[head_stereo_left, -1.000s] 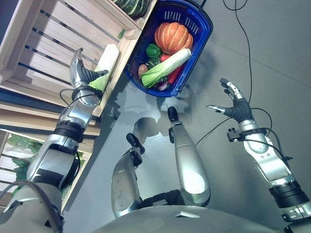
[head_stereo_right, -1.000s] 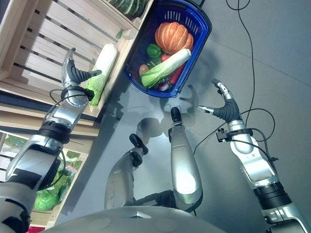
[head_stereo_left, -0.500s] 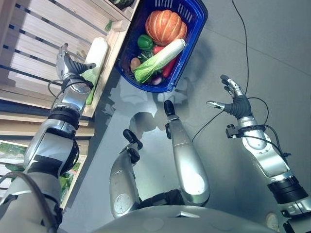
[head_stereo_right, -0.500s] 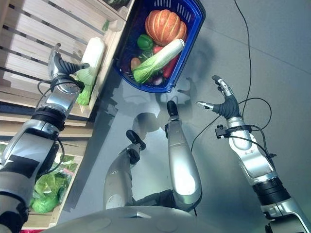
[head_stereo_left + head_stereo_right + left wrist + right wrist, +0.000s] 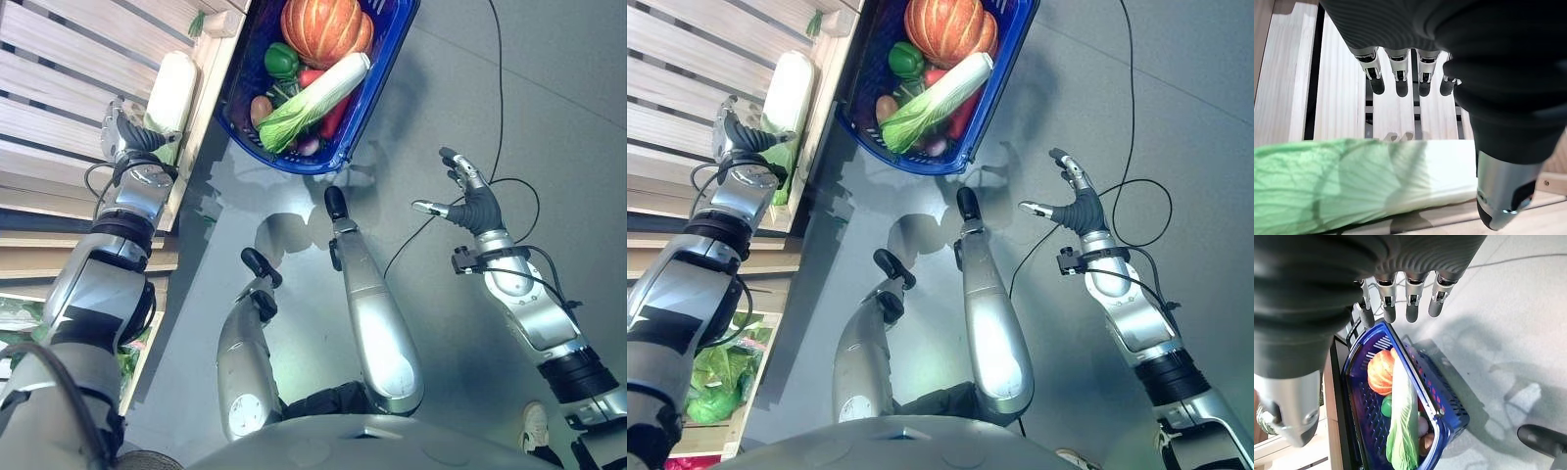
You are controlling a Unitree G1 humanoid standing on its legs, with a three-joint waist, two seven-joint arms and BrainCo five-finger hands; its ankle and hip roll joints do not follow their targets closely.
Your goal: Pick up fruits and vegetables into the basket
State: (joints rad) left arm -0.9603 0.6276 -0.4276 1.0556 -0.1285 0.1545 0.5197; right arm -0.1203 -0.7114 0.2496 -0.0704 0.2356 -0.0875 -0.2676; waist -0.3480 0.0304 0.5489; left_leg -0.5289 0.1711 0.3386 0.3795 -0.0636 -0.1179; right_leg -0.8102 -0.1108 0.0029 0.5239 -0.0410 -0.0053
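Cabbage on wooden shelf, just beside blue basket. Left hand over leafy end, fingers straight, thumb apart, nothing gripped. Right hand spread, idle over floor. Judged light, leaves soft, stalk firm: grasp mid-stalk.

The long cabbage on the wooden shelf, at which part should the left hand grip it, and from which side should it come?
Probably at the firm white stalk end of the napa cabbage, not the soft green leaves. It lies lengthwise on the slatted shelf along the front rail. The open left hand is beside its leafy end, so coming down from above, fingers on the far side and thumb on the near side, seems best.
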